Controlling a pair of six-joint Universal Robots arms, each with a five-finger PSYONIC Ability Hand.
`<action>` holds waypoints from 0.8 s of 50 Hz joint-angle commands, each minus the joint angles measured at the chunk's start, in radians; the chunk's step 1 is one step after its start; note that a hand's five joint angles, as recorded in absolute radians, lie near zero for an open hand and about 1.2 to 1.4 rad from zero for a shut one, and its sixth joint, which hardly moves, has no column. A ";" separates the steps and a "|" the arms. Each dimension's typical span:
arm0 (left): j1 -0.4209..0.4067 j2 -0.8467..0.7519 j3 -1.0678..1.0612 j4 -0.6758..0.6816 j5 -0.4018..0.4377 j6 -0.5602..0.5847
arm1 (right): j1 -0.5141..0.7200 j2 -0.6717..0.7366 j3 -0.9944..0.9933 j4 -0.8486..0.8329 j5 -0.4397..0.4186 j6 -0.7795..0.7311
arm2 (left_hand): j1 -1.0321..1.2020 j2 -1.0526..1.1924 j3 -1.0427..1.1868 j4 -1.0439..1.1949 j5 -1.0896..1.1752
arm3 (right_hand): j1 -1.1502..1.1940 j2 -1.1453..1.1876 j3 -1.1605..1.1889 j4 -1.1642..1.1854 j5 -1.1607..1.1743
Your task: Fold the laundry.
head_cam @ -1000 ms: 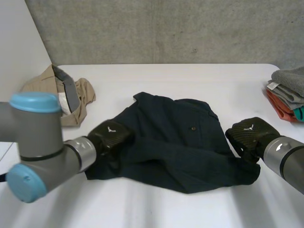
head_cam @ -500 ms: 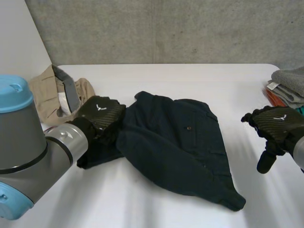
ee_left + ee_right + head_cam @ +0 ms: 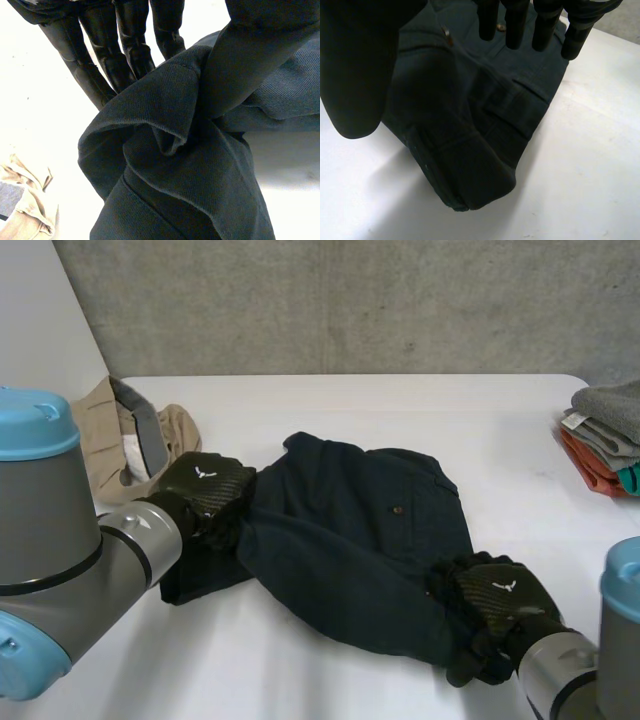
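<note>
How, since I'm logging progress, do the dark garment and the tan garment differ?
The dark garment lies spread out, the left hand pinching its edge; the tan garment sits crumpled, no hand on it. The dark one looks larger. Neither is folded.

Your left arm (image 3: 60, 540) comes in from the near left, and its wrist (image 3: 150, 540) angles inward and away from you. The left hand (image 3: 205, 490) lies knuckles up at the left edge of the cloth (image 3: 350, 540). In the left wrist view its fingers (image 3: 105, 55) run nearly straight and the thumb (image 3: 240, 65) closes toward them, with a raised fold of cloth pinched between them.

Your right arm (image 3: 622, 660) enters at the near right corner, its wrist pointing inward. The right hand (image 3: 495, 600) sits over the cloth's near right corner. In its own wrist view the fingers (image 3: 515, 25) reach out straight and spaced, with the thumb (image 3: 355, 70) held wide of them and the palm open above the cloth.
</note>
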 commanded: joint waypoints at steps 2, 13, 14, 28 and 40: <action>-0.001 0.024 0.002 -0.037 0.002 -0.049 | 0.007 0.063 -0.032 -0.084 0.018 -0.035 | 0.283 0.202 0.215 0.201 0.249 | 1.173 1.188 1.190 1.189 1.172; -0.001 0.273 0.200 -0.161 0.010 -0.143 | -0.077 -0.255 -0.400 -0.011 -0.085 -0.245 | 0.283 0.202 0.215 0.201 0.249 | 1.173 1.188 1.190 1.189 1.173; 0.002 0.305 0.262 -0.161 0.011 -0.178 | -0.088 -0.256 -0.499 0.026 -0.091 -0.242 | 0.283 0.202 0.215 0.201 0.249 | 1.173 1.188 1.190 1.189 1.173; 0.083 0.279 0.691 -0.046 -0.018 -0.299 | -0.177 -0.086 -1.081 0.226 -0.160 -0.119 | 0.283 0.202 0.215 0.201 0.249 | 1.173 1.188 1.190 1.189 1.173; 0.121 -0.047 0.679 0.069 -0.018 -0.278 | -0.148 0.199 -1.037 0.154 -0.104 -0.106 | 0.283 0.202 0.215 0.201 0.249 | 1.173 1.188 1.190 1.189 1.173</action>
